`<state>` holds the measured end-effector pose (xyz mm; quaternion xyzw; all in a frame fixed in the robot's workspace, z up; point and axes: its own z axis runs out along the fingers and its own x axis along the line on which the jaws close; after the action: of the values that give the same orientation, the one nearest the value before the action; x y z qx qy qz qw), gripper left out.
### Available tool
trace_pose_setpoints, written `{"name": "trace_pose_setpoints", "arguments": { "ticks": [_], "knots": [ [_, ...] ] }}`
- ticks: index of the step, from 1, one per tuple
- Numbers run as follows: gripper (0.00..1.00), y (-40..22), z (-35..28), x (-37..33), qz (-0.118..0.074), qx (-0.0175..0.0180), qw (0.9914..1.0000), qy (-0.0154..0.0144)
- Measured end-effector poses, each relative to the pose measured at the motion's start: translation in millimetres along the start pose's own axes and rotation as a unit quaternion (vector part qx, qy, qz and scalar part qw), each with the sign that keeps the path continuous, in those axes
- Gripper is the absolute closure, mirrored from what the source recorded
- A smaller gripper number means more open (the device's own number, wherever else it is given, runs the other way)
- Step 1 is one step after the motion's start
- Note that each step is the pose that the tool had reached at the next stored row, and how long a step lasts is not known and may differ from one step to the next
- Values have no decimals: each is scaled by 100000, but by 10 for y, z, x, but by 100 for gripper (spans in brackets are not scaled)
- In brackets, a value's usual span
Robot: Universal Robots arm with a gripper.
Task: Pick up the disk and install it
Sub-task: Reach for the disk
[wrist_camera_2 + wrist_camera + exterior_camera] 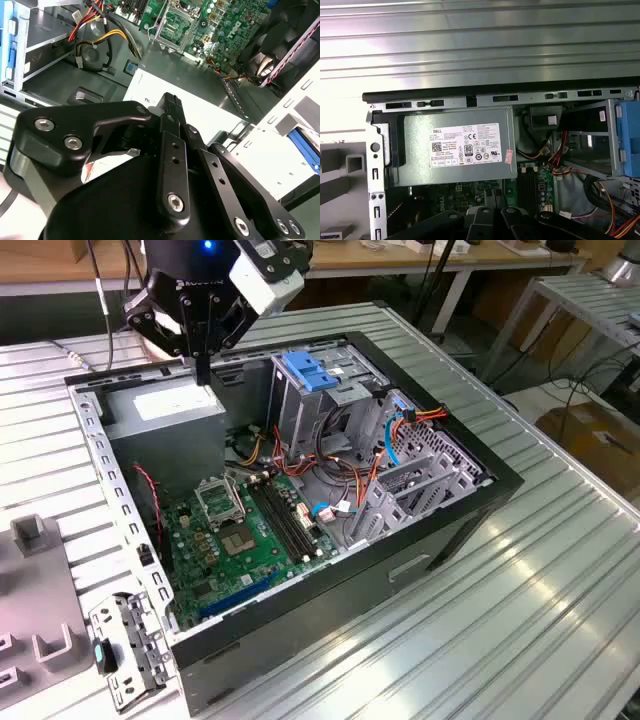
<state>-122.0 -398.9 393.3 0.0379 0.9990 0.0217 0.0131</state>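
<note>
My gripper (pixel 203 372) hangs over the back left corner of the open computer case (pixel 455 530), just above the grey power supply (pixel 165 405). In the second wrist view the gripper (pixel 170 100) has its black fingers closed together with nothing between them. A flat part with bright blue edges (pixel 304 145), apparently the disk, lies in a pale holder beyond the case wall, far from the fingertips. The tall metal drive cage with a light-blue latch (pixel 305 372) stands inside the case on the exterior view's right of the gripper.
The green motherboard (pixel 250 535) covers the case floor, with orange, red and yellow cables (pixel 345 475) beside the cage. A fan with red-black wires (pixel 280 45) sits at the case wall. Grey fixtures (pixel 40 590) and a metal bracket (pixel 125 650) lie on the ribbed table.
</note>
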Motion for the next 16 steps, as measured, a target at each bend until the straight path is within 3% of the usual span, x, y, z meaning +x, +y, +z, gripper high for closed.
{"name": "trace_pose_setpoints", "arguments": {
  "ticks": [16],
  "knots": [
    [89, -8, -3, 103, 2, -1, 100000, 2]
  ]
}}
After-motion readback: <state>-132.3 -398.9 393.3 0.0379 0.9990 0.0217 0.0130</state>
